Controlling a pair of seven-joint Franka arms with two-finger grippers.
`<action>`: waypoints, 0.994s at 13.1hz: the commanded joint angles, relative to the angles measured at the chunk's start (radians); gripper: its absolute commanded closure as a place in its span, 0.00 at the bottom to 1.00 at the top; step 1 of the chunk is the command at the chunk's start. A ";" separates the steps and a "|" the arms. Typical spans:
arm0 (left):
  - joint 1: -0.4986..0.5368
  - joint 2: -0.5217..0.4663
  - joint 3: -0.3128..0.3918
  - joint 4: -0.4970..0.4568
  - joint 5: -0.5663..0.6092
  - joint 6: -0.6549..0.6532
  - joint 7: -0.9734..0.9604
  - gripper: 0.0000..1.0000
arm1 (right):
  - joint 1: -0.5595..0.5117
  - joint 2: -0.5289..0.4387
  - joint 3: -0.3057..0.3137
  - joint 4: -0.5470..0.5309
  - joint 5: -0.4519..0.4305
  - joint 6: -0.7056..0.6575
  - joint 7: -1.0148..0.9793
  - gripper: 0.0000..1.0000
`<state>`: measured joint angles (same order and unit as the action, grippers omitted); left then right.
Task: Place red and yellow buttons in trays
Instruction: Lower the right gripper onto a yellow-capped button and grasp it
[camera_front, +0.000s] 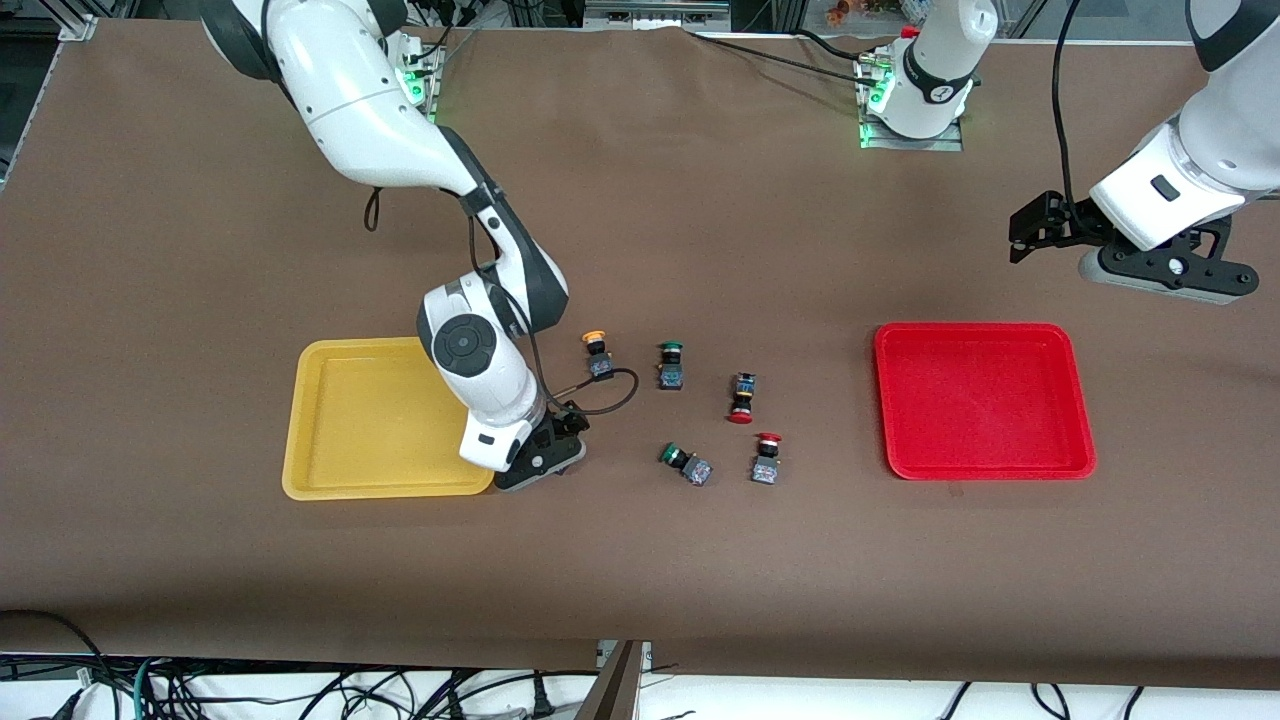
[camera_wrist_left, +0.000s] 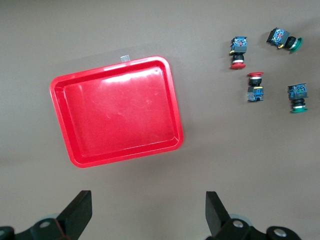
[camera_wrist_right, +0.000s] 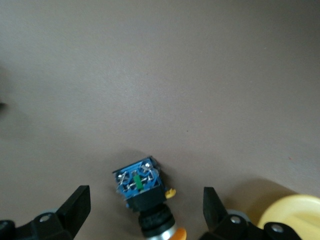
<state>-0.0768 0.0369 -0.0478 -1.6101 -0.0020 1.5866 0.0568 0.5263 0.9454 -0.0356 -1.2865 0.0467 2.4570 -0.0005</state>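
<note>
- The right gripper (camera_front: 540, 455) is held low in the lower middle of the front view, just beside the edge of the yellow tray (camera_front: 340, 425). Its fingers are spread on either side of a yellow button (camera_wrist_right: 142, 192) lying on its side on the table, not yet clamped. A grasp seems to be in preparation.
- A short carry is judged to be left, since the tray sits right beside this button.
- The left gripper (camera_front: 1022, 236) is kept waiting, fingers apart and holding nothing, in the upper part of the front view above the red tray (camera_front: 980, 400), toward the left arm's end.
- Nothing is seen in either tray, though part of the yellow one is covered by the right arm.
- Between the trays, mid-frame, a second yellow button (camera_front: 597, 352), two red buttons (camera_front: 742, 397) (camera_front: 767, 457) and two green buttons (camera_front: 671, 362) (camera_front: 685, 462) are left on the table.
- All four buttons of the task are judged still unplaced.
</note>
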 joint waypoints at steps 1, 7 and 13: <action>0.005 -0.006 -0.006 0.004 0.014 -0.011 0.017 0.00 | 0.006 0.039 -0.007 0.039 -0.016 0.011 -0.004 0.03; 0.005 -0.008 -0.004 0.004 0.014 -0.025 0.011 0.00 | 0.006 0.041 -0.006 0.039 0.034 -0.025 0.005 0.83; 0.008 -0.009 0.000 0.006 -0.030 -0.039 0.000 0.00 | -0.044 -0.074 -0.039 0.120 0.029 -0.392 -0.047 0.95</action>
<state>-0.0768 0.0369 -0.0481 -1.6101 -0.0063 1.5647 0.0571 0.5207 0.9243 -0.0618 -1.1938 0.0752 2.1802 -0.0034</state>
